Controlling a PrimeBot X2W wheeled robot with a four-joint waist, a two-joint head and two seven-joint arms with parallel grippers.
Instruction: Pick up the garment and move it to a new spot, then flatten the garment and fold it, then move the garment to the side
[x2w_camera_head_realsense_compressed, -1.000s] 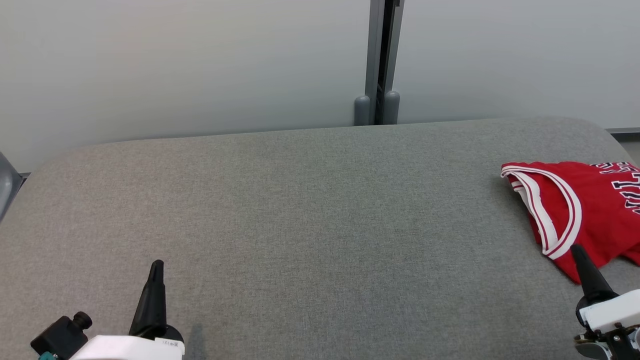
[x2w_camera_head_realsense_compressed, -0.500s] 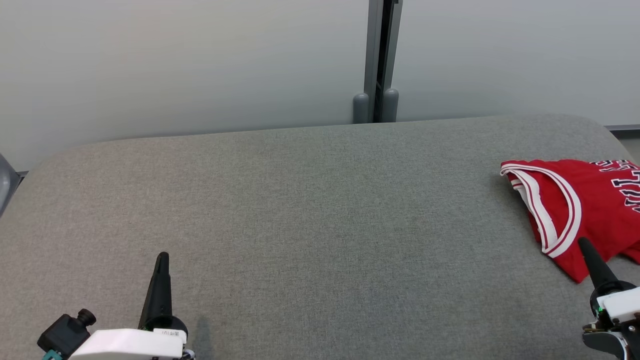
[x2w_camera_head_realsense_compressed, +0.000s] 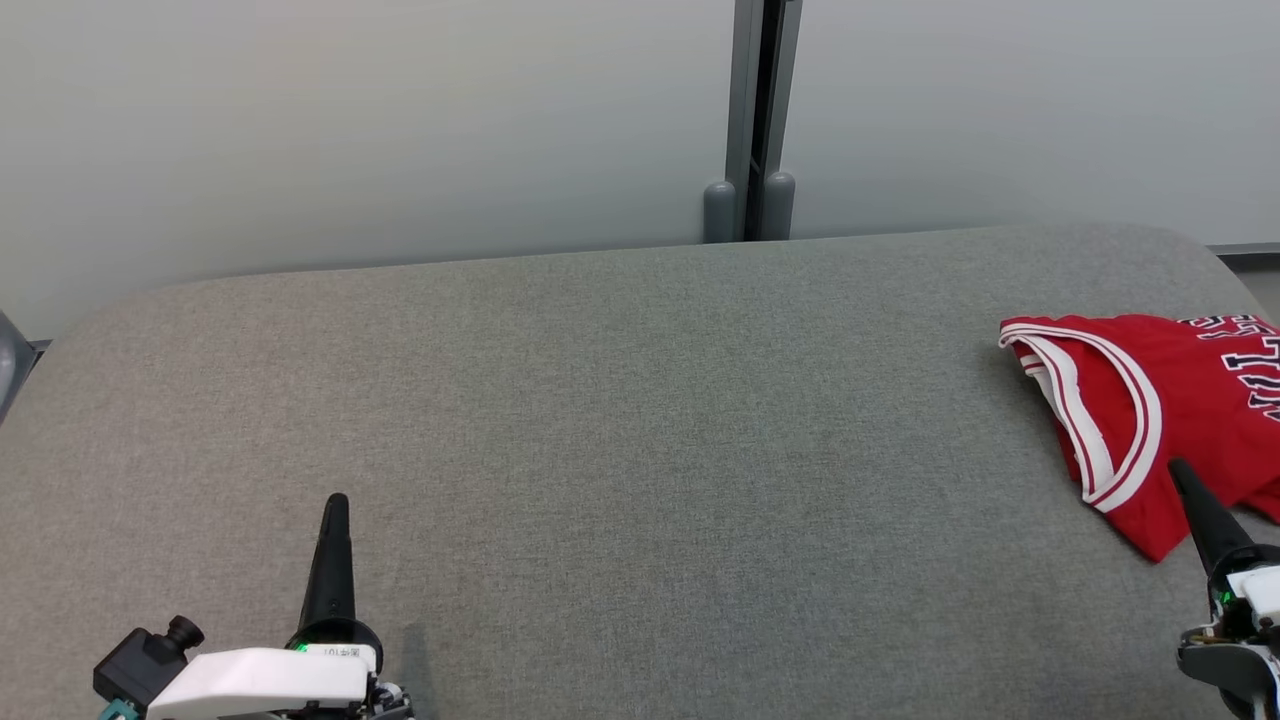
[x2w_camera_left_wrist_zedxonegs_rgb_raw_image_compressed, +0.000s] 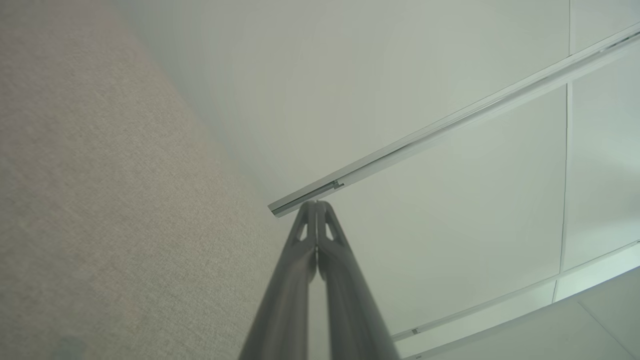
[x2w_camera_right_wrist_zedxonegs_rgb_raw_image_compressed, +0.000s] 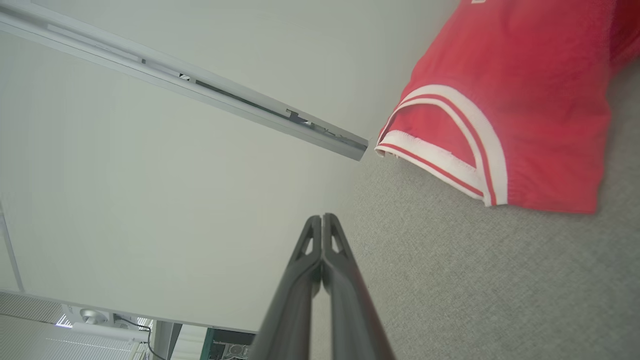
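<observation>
- A red jersey (x2w_camera_head_realsense_compressed: 1175, 400) lies bunched at about 3 o'clock on a grey padded surface (x2w_camera_head_realsense_compressed: 600, 420). It sits close to that side's edge and runs out of the head camera's frame, with its white-striped trim (x2w_camera_head_realsense_compressed: 1115, 430) turned toward 9 o'clock.
- The right gripper (x2w_camera_head_realsense_compressed: 1178, 468), at about 4 o'clock, has its two dark fingers clenched tip to tip on nothing. From the head camera its tip crosses the jersey's lower hem, but its own wrist camera shows bare grey cloth between the tips and the fabric, so it is near and not touching.
- The left gripper (x2w_camera_head_realsense_compressed: 337, 500), at about 7 o'clock and well apart from the jersey, is likewise pinched closed and empty. It points toward 12 o'clock at the pale wall (x2w_camera_head_realsense_compressed: 350, 130).
- The scene fits two stages: a jersey lying off to one side before being carried to a working spot, or one already folded and parked at the side. Too little of its layering shows to tell a neat fold from a heap.
- In either case, the care appears to lie with the right arm. Its closed point sits close to the loose trim, so any travel there should keep height over the fabric. A sideways sweep through the hem could drag the light cloth off the edge.
</observation>
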